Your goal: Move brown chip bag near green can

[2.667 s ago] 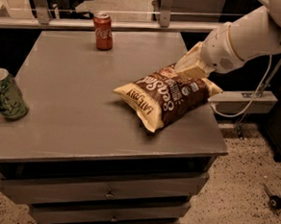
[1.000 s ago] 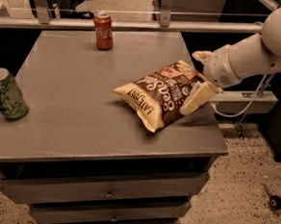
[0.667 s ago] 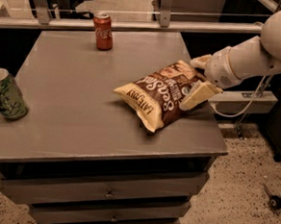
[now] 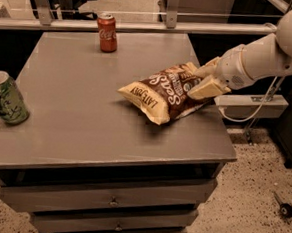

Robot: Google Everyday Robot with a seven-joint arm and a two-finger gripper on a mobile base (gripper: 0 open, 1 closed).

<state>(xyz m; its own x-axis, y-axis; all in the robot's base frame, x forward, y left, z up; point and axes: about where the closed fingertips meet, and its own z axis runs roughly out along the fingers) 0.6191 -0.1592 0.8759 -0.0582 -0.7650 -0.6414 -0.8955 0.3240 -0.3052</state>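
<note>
The gripper (image 4: 201, 81) reaches in from the right edge of the grey cabinet top (image 4: 80, 129), carried on a white arm (image 4: 263, 51) that slopes down from the upper right. Its two tan fingers (image 4: 207, 87) sit one above and one below the right end of the brown chip bag (image 4: 160, 93), closing on it, but the claw is not yet clamped on the bag.

The bag stretches away from the claw toward the left and a little nearer the front edge. Its pale yellow far end rests on the cabinet top, and the dark centre with white lettering faces up. The end near the claw looks slightly raised.

The green can (image 4: 6, 98) stands upright far to the left of the claw, at the opposite edge of the top and well apart from the bag, with its silver top showing. A red Coca-Cola can (image 4: 107, 33) stands upright behind and to the left of the claw, near the back edge.

Below the claw and to its left are the cabinet's drawers (image 4: 112, 201). Just beyond it on the right a white cable (image 4: 246, 114) hangs down.
</note>
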